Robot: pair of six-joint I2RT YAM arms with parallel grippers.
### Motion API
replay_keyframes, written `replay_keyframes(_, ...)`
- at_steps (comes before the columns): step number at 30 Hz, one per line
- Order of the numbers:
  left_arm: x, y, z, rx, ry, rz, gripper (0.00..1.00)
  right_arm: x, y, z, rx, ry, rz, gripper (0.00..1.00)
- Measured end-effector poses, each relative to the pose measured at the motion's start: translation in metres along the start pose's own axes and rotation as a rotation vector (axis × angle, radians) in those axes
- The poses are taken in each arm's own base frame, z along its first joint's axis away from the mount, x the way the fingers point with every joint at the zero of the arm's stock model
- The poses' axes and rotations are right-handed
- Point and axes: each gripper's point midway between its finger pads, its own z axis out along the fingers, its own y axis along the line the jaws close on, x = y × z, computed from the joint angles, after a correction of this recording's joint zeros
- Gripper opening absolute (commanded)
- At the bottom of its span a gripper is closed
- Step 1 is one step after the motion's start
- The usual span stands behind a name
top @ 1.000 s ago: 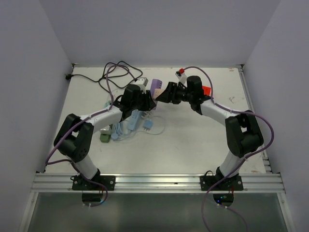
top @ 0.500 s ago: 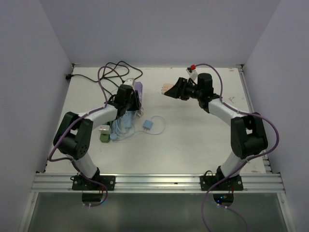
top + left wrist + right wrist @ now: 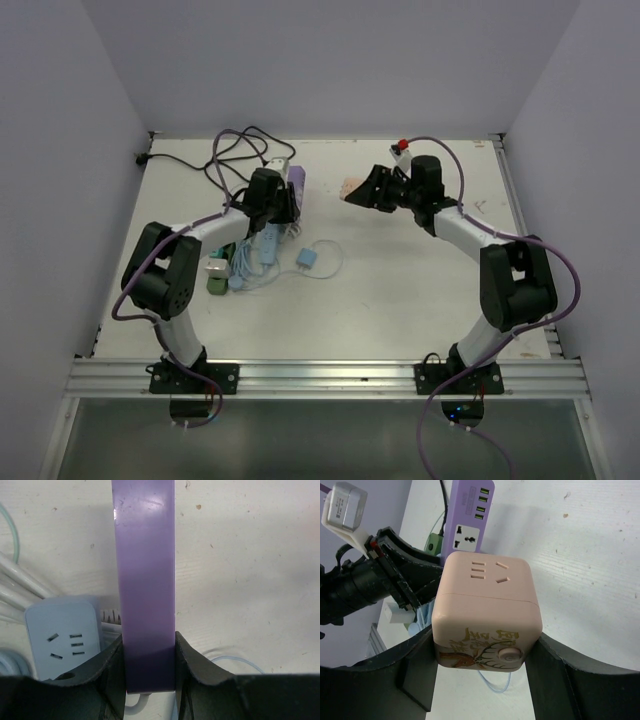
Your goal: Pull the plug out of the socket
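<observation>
Left gripper (image 3: 148, 647) clenched on the narrow edges of a long purple plastic power strip (image 3: 145, 570); right gripper (image 3: 486, 640) clamped across the smooth side walls of a pink rounded plastic cube socket (image 3: 487, 595) printed with a deer. The cube is held off the white table (image 3: 400, 280), just right of the strip, with a visible gap between them. Risks, as judged: the cube's glossy sides offer little purchase, so a jolt could let it slide out and drop. The strip, with much of its length projecting beyond the fingers, may swivel in the pinch. The black cable (image 3: 240, 145) looped on the table behind could snag or drag. The overhead view shows the separation of the two pieces. Only the right wrist view shows the strip's USB ports and the cube's slotted faces; any prongs are hidden. The left wrist view adds a pale blue extension block (image 3: 60, 635) lying to the left of the strip.
</observation>
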Motion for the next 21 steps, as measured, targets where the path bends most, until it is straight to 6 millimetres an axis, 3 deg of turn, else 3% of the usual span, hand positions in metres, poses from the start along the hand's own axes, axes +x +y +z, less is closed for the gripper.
replay_keyframes(10,-0.001,-0.016,0.008,0.027,0.031,0.015,0.36,0.014,-0.015,-0.002,0.041,0.023,0.032,0.26)
replay_keyframes(21,0.031,-0.048,0.003,0.038,0.092,0.107,0.36,0.015,-0.022,-0.005,0.056,0.025,0.046,0.27)
